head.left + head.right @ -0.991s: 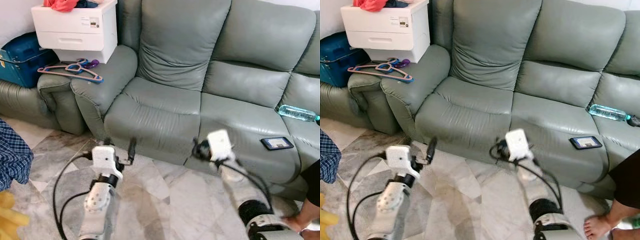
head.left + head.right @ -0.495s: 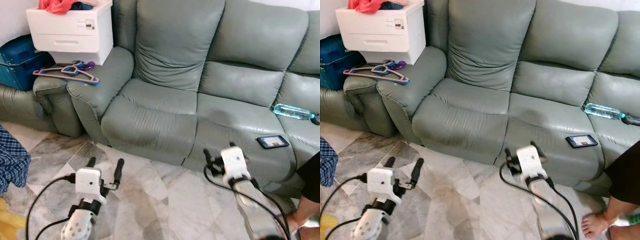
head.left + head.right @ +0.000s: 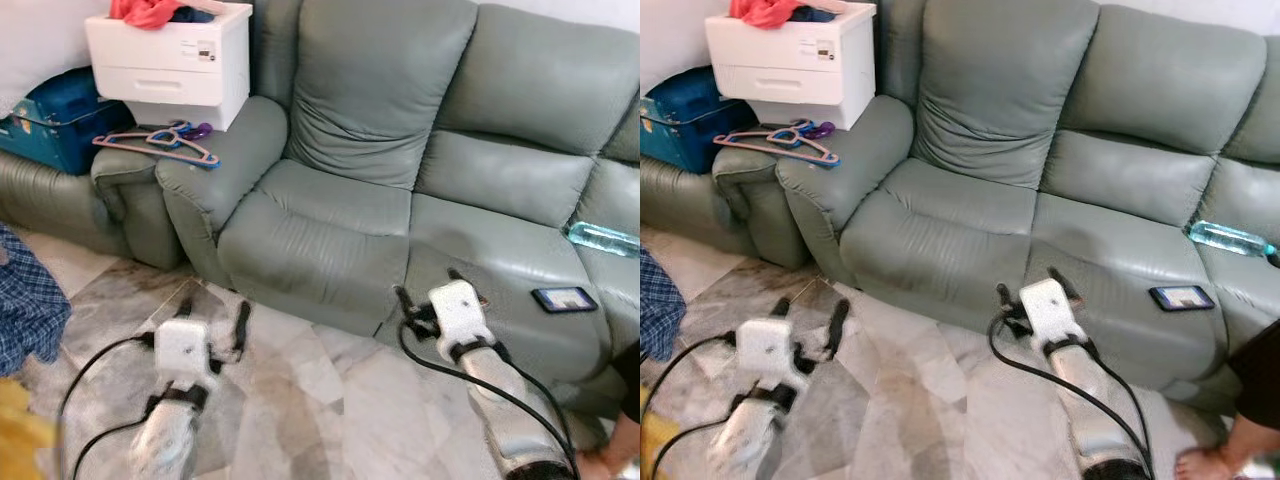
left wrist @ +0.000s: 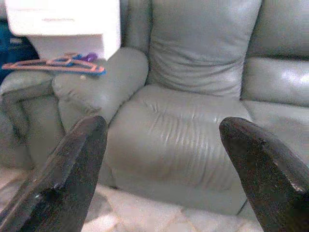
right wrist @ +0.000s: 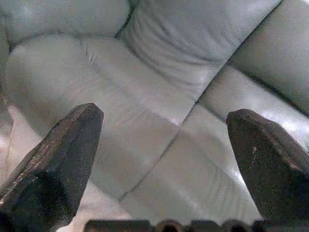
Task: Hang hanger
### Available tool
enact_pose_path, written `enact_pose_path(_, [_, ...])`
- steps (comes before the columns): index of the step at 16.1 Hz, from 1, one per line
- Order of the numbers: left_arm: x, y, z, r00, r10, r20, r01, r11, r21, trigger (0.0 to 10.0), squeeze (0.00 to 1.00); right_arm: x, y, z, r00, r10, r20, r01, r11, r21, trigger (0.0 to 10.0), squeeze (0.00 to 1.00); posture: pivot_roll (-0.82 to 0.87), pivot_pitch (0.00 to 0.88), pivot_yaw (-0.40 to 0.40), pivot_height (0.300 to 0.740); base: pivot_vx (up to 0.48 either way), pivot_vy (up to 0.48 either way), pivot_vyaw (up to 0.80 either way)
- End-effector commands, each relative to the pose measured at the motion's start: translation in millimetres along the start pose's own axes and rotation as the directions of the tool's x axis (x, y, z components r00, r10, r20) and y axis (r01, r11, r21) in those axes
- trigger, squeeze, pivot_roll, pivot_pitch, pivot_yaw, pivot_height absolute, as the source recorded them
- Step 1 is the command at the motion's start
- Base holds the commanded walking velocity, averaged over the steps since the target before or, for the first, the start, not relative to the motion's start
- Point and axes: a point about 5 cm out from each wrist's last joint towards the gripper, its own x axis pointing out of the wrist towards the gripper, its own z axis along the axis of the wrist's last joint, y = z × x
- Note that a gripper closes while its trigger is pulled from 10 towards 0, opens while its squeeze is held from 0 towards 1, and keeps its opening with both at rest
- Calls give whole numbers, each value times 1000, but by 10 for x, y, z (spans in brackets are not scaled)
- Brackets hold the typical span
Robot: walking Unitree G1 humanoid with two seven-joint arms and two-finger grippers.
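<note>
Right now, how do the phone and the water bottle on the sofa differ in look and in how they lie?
The phone is flat, dark and rectangular, with a lit screen facing up; the water bottle is clear, rounded and lies on its side. The phone rests near the front edge of the sofa seat, while the water bottle lies farther back. Both lie on the seat cushions at the robot's right, untouched by either gripper.
</note>
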Motion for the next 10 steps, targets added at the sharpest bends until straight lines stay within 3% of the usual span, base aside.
enact_pose_path(1, [-9, 15, -22, 1000, 7, -20, -7, 1000, 12, 10000, 0, 17, 32, 38, 1000, 19, 11, -19, 1000, -8, 10000, 0, 33, 0, -84, 740, 0, 0, 800])
enact_pose_path(6, [118, 9, 44, 1000, 13, 4, -13, 1000, 16, 10000, 0, 33, 149, 97, 998, 54, 32, -53, 998, -18, 10000, 0, 24, 0, -64, 740, 0, 0, 800])
enact_pose_path(10, [164, 40, 11, 999, 43, -11, -42, 995, 85, 10000, 0, 65, 170, 128, 997, 59, 43, -59, 998, -14, 10000, 0, 16, 0, -50, 740, 0, 0, 800])
